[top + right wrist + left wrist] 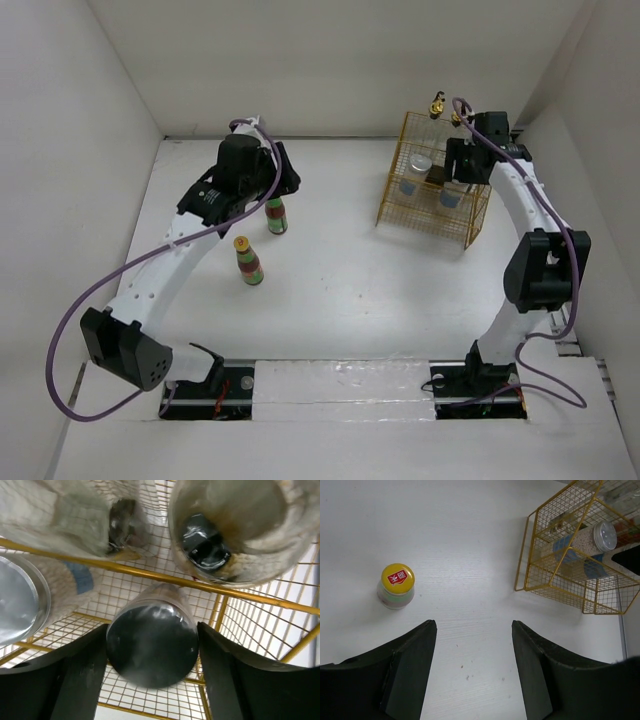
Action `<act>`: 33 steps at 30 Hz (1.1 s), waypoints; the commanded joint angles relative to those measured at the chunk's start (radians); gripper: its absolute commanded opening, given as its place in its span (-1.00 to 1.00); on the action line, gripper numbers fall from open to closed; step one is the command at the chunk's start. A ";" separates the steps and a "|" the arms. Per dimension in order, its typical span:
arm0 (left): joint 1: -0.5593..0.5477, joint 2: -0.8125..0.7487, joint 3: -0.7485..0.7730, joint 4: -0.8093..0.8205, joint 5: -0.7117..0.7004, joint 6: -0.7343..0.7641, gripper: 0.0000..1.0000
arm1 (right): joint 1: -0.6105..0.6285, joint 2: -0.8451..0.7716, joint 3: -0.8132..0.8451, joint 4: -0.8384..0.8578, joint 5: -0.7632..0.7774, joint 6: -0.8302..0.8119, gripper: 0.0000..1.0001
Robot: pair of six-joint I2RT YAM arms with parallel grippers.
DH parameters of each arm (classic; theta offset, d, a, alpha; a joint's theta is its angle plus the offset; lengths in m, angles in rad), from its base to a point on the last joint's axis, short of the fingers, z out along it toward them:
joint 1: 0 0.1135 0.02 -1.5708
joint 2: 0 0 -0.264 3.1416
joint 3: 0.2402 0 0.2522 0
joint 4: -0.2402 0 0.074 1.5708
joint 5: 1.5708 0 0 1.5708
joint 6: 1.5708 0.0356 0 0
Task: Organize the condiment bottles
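Two yellow-capped sauce bottles stand on the table: one [276, 215] just in front of my left gripper [280, 185], the other [248, 260] nearer the arm bases. My left gripper [474, 625] is open and empty, with one yellow cap [397, 577] ahead to its left. My right gripper [152, 630] is over the gold wire basket [400, 205], its fingers touching both sides of the dark black-capped bottle [152, 647] inside it. Two blue-banded shakers [420, 165] [450, 195] stand in the basket. Two gold-topped cruets [437, 103] [457, 118] stand at its far side.
White walls enclose the table on the left, back and right. The basket [530, 555] sits at the back right, close to the right wall. In the right wrist view a shaker's silver lid [20, 600] and the glass cruets [235, 530] crowd round the dark bottle.
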 commanded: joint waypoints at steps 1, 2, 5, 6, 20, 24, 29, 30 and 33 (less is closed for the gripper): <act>-0.003 -0.005 0.060 0.029 -0.009 0.016 0.15 | 0.012 -0.013 0.036 0.041 0.001 -0.001 0.49; -0.003 -0.005 0.071 0.029 -0.009 0.016 0.17 | 0.012 -0.025 0.048 0.041 0.001 -0.001 0.59; -0.003 0.016 0.128 0.016 -0.009 0.016 0.24 | 0.012 -0.075 0.086 0.041 0.011 -0.001 0.88; -0.003 0.016 0.149 0.016 -0.009 0.016 0.28 | 0.023 -0.104 0.112 0.041 0.011 -0.001 0.92; 0.007 -0.096 0.295 -0.017 -0.308 -0.114 -0.03 | 0.552 -0.245 -0.105 0.470 -0.246 -0.090 -0.66; 0.007 -0.149 0.304 -0.079 -0.431 -0.173 0.12 | 0.678 -0.125 -0.075 0.547 -0.328 -0.162 0.50; 0.007 -0.275 0.245 -0.053 -0.445 -0.185 0.41 | 0.757 0.048 0.015 0.590 -0.331 -0.214 0.80; 0.007 -0.275 0.245 -0.053 -0.445 -0.185 0.45 | 0.758 0.078 0.035 0.599 -0.331 -0.214 0.80; 0.007 -0.275 0.274 -0.118 -0.436 -0.185 0.47 | 0.758 0.180 0.112 0.613 -0.347 -0.214 0.86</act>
